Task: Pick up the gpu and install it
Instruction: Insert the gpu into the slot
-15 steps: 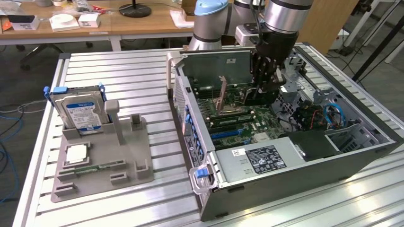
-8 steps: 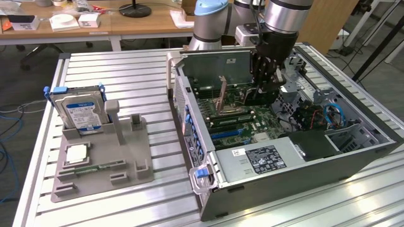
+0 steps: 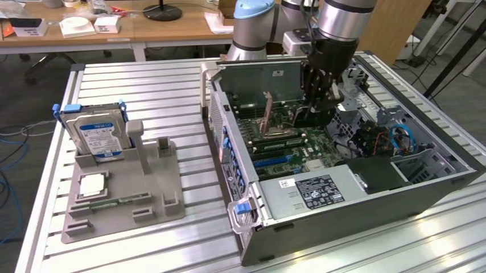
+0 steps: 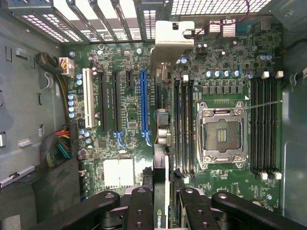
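Observation:
My gripper [image 3: 322, 96] reaches down into the open computer case [image 3: 227, 142] and is shut on the gpu [image 4: 162, 143]. In the wrist view the card shows edge-on between the black fingers [image 4: 142, 203], with a green logo on it near the grip. Its silver end bracket [image 4: 173, 39] points toward the slotted rear wall of the case. The gpu hangs over the green motherboard [image 4: 120, 72], close beside the long blue slot [image 4: 143, 105] and roughly parallel to it. I cannot tell whether its lower edge touches the board. In the exterior view the card sticks out to the left of the gripper.
A grey holder [image 3: 122, 187] on the slatted table carries a silver hard drive [image 3: 95, 133] and a small memory stick [image 3: 114, 200]. Inside the case are the empty processor socket [image 4: 223, 134], black memory slots [image 4: 266, 124], coloured power cables [image 4: 62, 143] and a grey power supply [image 3: 319, 190].

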You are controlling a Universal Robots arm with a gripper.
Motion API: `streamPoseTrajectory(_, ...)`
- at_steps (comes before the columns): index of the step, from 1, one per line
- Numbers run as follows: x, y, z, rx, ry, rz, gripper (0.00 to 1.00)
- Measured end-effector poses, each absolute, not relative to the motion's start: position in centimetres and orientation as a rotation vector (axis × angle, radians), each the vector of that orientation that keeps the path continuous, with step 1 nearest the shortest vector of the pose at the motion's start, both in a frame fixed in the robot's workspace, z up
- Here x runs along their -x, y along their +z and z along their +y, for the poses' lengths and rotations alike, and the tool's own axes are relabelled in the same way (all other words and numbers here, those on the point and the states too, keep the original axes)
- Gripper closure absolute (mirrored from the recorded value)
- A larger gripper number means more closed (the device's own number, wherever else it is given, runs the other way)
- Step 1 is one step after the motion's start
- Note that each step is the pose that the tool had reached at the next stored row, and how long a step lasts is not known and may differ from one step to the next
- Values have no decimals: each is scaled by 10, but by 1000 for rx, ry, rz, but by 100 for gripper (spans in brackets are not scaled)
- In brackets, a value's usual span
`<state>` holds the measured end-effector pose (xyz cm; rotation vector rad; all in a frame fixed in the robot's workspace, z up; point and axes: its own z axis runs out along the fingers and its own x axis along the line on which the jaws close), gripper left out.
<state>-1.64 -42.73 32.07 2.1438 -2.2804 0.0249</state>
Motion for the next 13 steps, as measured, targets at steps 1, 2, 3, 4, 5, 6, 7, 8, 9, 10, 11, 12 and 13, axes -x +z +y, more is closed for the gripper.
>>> streamPoseTrajectory(1,16,320,-427,-2144,25,-2280,74)
streamPoseTrajectory(2,16,320,-427,-2145,25,-2279,74)
streamPoseTrajectory(3,16,320,-427,-2145,25,-2279,74)
streamPoseTrajectory(4,16,320,-427,-2146,25,-2279,74)
streamPoseTrajectory(5,17,319,-427,-2146,25,-2278,74)
streamPoseTrajectory(6,17,319,-427,-2146,25,-2278,74)
streamPoseTrajectory(7,17,319,-427,-2146,25,-2278,74)
streamPoseTrajectory(8,17,319,-427,-2146,25,-2278,74)
streamPoseTrajectory(9,17,318,-427,-2147,25,-2278,74)
streamPoseTrajectory(10,17,318,-427,-2147,25,-2277,74)
streamPoseTrajectory(11,17,318,-427,-2147,25,-2277,74)
streamPoseTrajectory(12,17,318,-427,-2147,25,-2277,74)
streamPoseTrajectory(13,17,317,-427,-2147,25,-2277,74)
